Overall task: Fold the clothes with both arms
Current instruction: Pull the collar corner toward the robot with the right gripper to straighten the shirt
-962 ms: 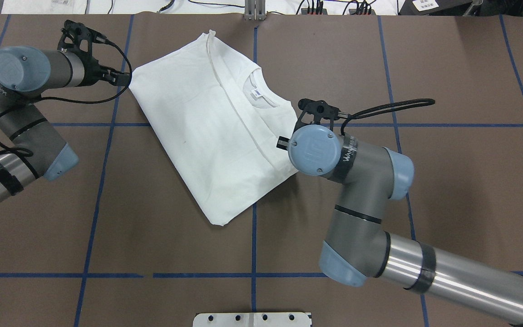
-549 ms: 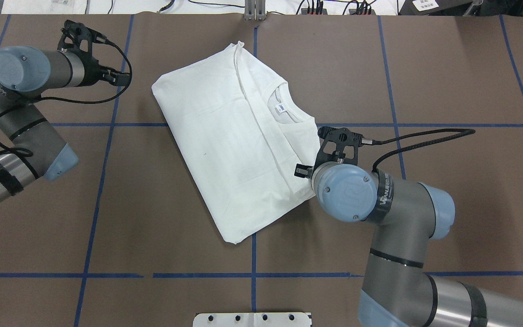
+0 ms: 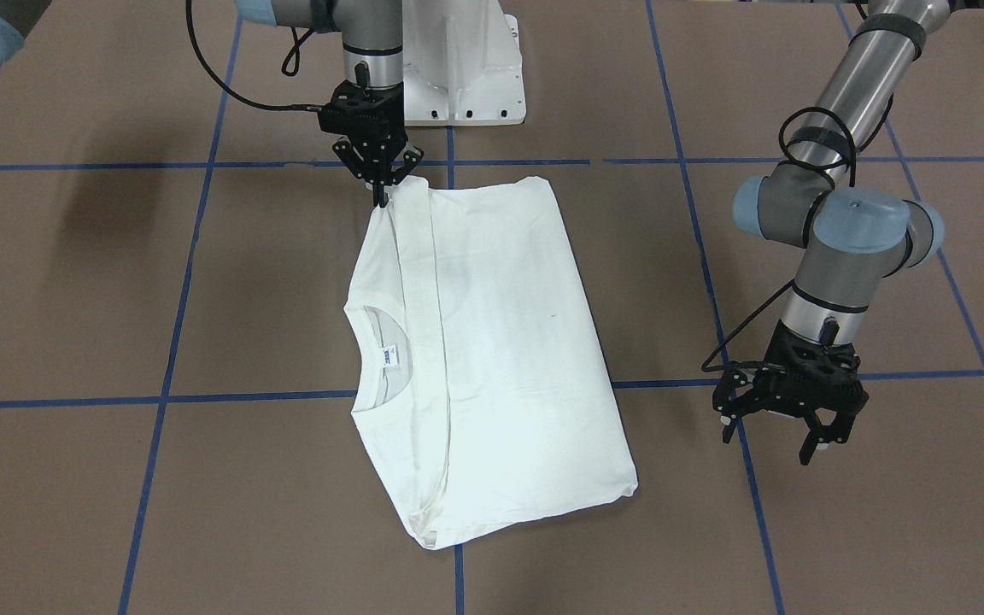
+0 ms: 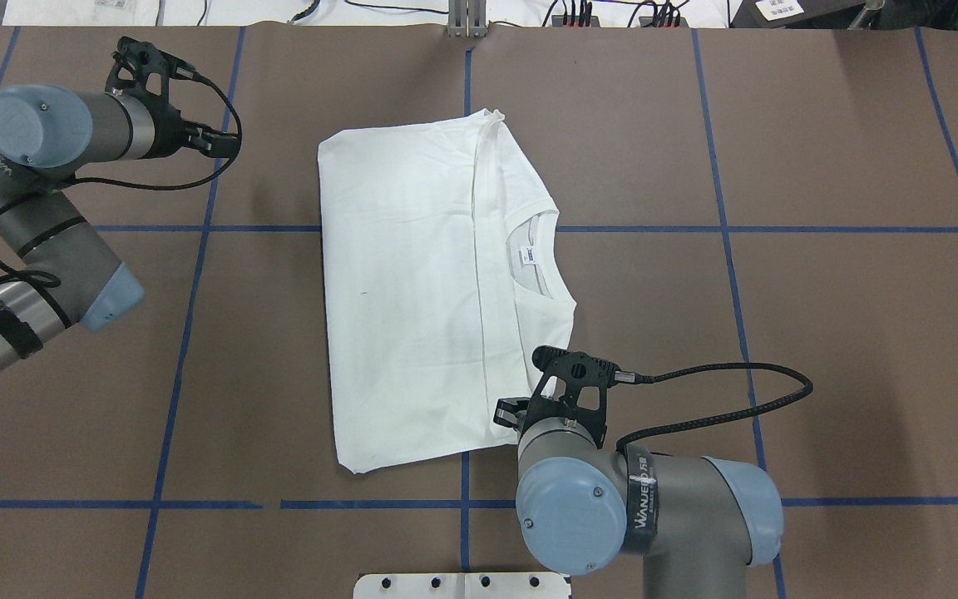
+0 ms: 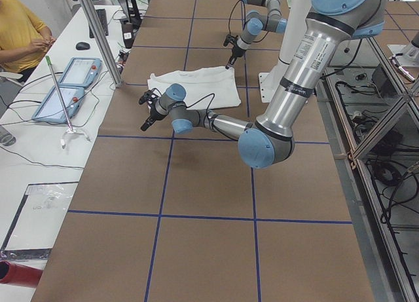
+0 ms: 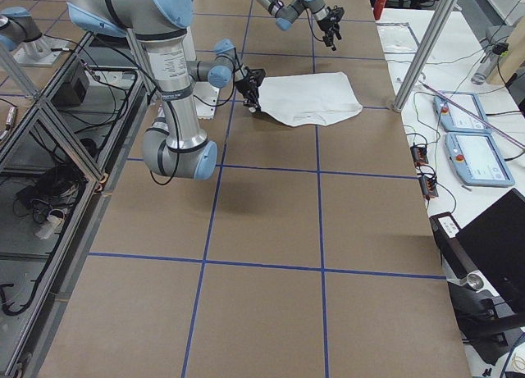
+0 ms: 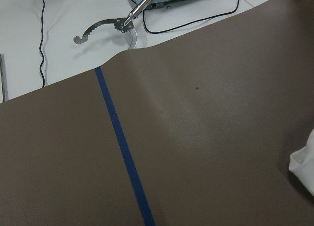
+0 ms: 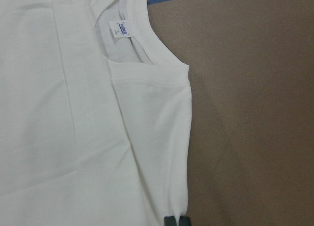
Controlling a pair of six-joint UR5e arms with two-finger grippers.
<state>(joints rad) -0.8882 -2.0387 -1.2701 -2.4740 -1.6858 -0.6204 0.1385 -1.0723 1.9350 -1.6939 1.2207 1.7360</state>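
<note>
1. Shirt [image 4: 412,299] lies folded flat in the middle of the brown table [image 4: 778,333], collar [image 8: 151,37] and small label [image 8: 119,28] showing
2. Right gripper [image 3: 383,198] is pinched closed on the shirt's corner nearest the robot
3. Left gripper [image 3: 767,446] hangs with jaws spread, holding nothing, well apart from the shirt

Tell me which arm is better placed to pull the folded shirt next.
Right. The right gripper is shut on the white shirt's corner, while the left gripper hangs open beside it, touching nothing.
</note>
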